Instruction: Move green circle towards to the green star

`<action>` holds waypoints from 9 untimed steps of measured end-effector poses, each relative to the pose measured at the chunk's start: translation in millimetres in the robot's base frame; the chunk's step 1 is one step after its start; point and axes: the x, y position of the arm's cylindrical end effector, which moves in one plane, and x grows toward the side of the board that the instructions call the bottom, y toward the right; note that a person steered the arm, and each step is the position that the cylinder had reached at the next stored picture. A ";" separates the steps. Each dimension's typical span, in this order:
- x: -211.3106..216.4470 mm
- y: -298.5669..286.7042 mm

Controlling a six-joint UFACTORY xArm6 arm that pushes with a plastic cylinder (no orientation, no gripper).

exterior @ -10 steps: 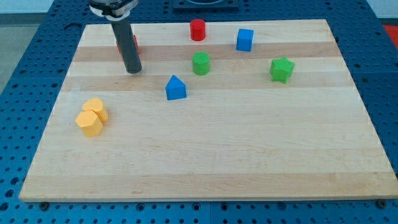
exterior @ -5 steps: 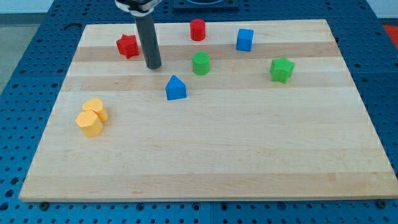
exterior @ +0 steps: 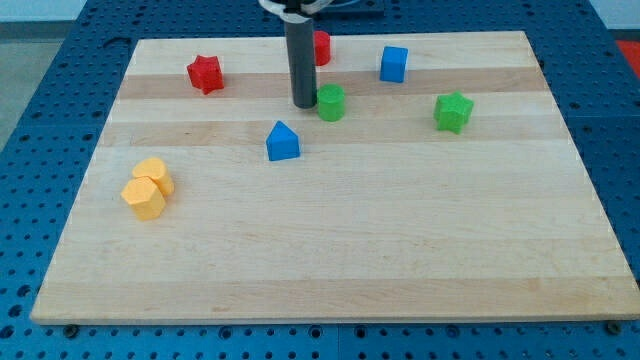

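The green circle block (exterior: 331,102) stands on the wooden board (exterior: 330,250) in its upper middle. The green star (exterior: 453,111) lies to its right, about a fifth of the board's width away. My tip (exterior: 303,103) is down on the board, touching the green circle's left side. The dark rod rises from there out of the view's top.
A red cylinder (exterior: 321,47) stands just behind the rod, partly hidden by it. A blue cube (exterior: 394,64) is at the upper right, a red star (exterior: 205,73) at the upper left. A blue house-shaped block (exterior: 283,141) is below my tip. Two yellow blocks (exterior: 147,189) sit at the left.
My tip has slid to the right from near the red star to the green circle's left side. The green circle has shifted slightly right.
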 end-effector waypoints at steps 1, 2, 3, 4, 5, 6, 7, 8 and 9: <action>0.0 16.1; 0.0 27.9; 0.0 40.7; 0.0 58.1; 0.0 75.0; 0.0 92.3; -0.1 96.6; 0.4 94.5; 0.4 82.6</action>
